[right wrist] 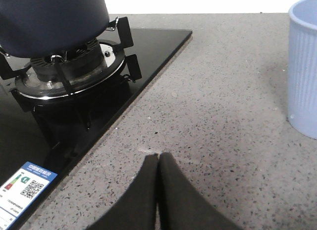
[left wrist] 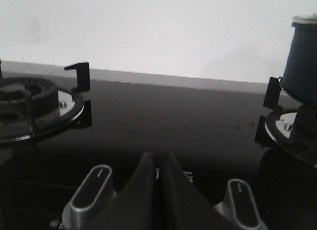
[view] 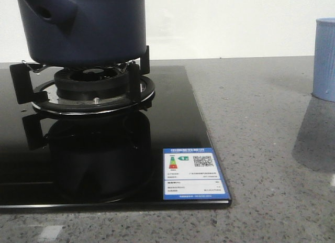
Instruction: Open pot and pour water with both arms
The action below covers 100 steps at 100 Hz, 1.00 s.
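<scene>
Speckled grey stone countertop [view: 261, 164] with inset black glass hob [view: 172, 122] and pale blue ribbed cup [view: 325, 59].

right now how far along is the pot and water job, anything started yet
Nothing looks done. The pot sits on the burner, its lid rim apparently on. Nothing is in hand: the left claw is shut over the stove knobs, the right claw shut over bare counter. Lifting the lid and pouring, presumably into the pale blue cup, remain.
</scene>
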### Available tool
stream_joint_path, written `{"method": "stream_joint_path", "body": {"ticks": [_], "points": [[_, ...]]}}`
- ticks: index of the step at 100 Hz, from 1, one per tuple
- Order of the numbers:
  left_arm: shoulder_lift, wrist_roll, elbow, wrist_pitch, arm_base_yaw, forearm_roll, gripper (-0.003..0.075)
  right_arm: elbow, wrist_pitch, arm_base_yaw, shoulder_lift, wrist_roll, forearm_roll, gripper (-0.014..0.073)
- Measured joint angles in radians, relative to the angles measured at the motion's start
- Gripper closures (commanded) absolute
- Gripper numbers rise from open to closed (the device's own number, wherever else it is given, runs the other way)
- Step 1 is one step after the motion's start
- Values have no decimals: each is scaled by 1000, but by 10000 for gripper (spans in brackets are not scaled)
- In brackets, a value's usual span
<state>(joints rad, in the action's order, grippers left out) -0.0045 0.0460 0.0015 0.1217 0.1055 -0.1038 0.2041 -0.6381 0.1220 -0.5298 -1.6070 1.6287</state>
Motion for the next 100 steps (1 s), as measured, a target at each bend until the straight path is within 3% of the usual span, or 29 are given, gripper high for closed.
{"method": "stream_joint_path", "body": {"ticks": [14, 38, 100], "points": [[0, -84, 0, -27, -37, 56, 739, 0, 0, 0, 0, 0, 0, 663], [0, -90, 0, 21, -102, 40, 739, 0, 0, 0, 0, 0, 2, 663], [0, -90, 0, 42, -109, 11, 739, 0, 0, 0, 0, 0, 2, 663]]}}
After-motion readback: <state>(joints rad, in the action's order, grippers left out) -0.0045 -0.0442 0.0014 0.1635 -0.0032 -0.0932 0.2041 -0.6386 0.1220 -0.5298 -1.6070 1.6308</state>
